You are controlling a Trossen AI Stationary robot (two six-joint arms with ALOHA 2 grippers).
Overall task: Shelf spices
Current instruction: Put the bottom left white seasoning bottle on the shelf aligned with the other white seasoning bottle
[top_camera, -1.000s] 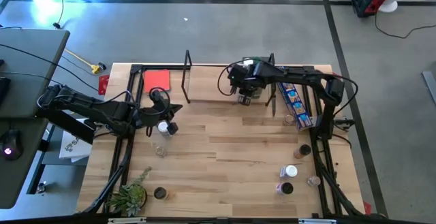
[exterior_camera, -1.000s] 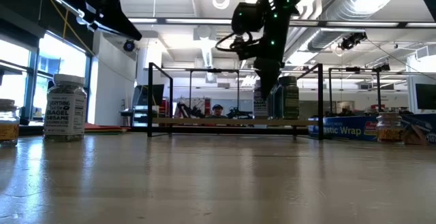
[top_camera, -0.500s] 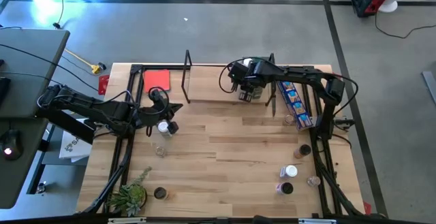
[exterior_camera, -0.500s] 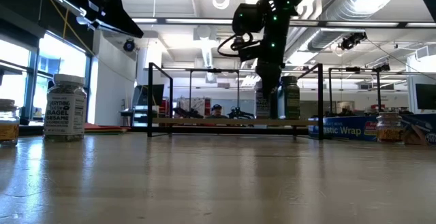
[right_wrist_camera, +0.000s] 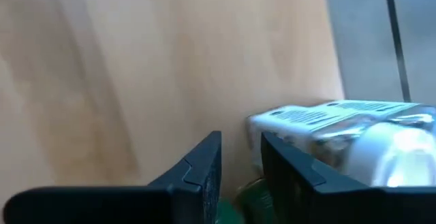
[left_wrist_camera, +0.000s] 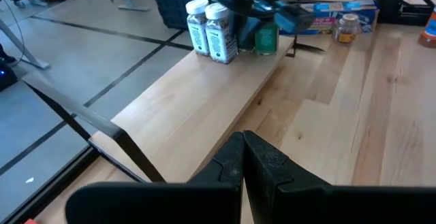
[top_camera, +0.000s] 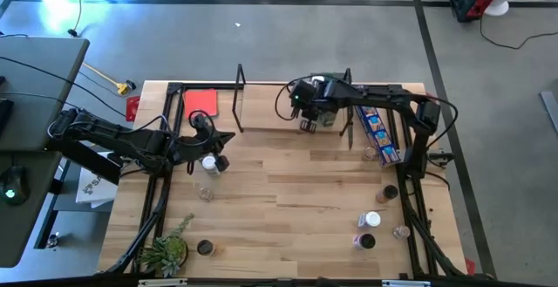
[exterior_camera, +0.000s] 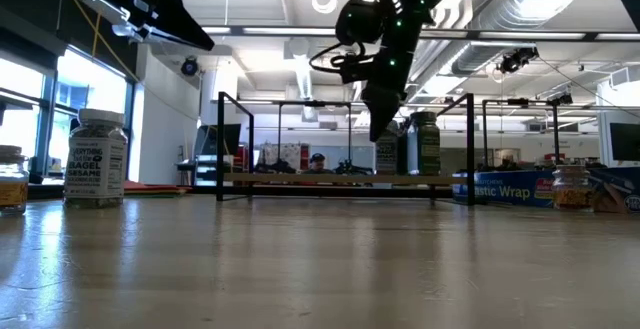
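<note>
Several jars (left_wrist_camera: 212, 21) already stand on the shelf (top_camera: 270, 117), so the right pincer (top_camera: 307, 123), fingers slightly apart and empty, should lift clear without nudging them.

The shelf (top_camera: 279, 112) is a long, narrow board of light wood at the far edge of the table, with a black wire upright at each end. On its right part stand 3 spices (left_wrist_camera: 228, 32) close together: 2 clear jars with white tops and white labels (left_wrist_camera: 212, 30), upright and touching, and just beside them a jar with green content (left_wrist_camera: 266, 39). In the low view 2 dark jars (exterior_camera: 412, 144) show on the board. The rest of the shelf surface is bare wood. Other jars stand upright on the table: 1 with a white top (top_camera: 209, 162) and 1 clear (top_camera: 206, 192) on the left side, 1 dark (top_camera: 205, 248) near the front, and a loose group (top_camera: 375, 217) on the right side.
</note>
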